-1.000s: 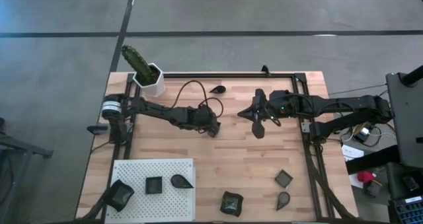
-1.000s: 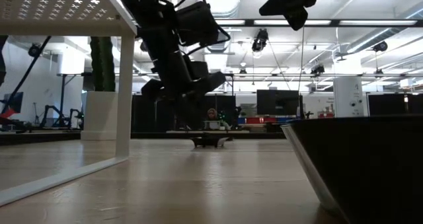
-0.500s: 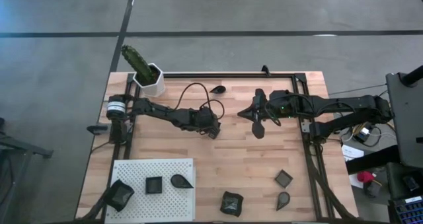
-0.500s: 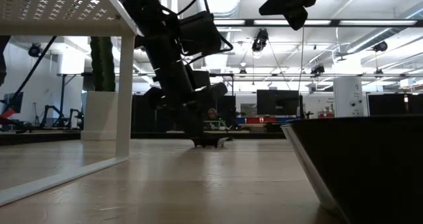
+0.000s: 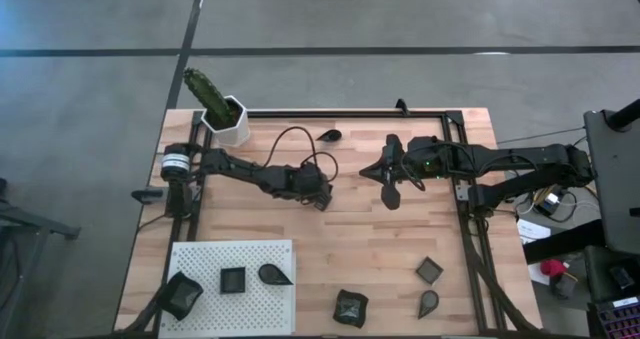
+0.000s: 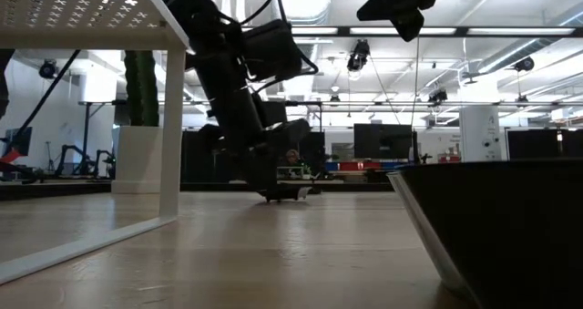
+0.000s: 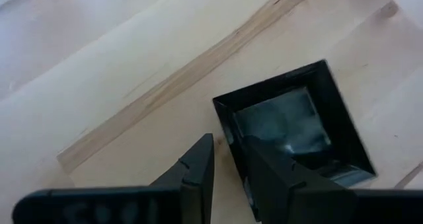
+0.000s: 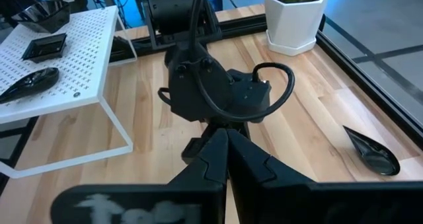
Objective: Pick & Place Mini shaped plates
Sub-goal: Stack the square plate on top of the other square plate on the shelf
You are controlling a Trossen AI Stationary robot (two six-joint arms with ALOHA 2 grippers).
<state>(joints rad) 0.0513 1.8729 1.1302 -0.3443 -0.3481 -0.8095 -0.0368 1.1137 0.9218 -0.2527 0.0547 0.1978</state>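
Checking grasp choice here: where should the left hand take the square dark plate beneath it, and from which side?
Probably by one thin raised side wall, coming from above, one finger inside the dish and one outside. The square plate lies flat on the table, so only its upright rim offers a pinch. The left hand straddles that wall.

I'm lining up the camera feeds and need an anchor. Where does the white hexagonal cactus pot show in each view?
High view: the cactus pot stands at the table's far left corner.
Low view: the pot is at left, far off, beside the board's leg.
Left wrist view: not in it.
Right wrist view: the pot is at top right.
Shared landmark: the white perforated board, seen in all but the left wrist view.
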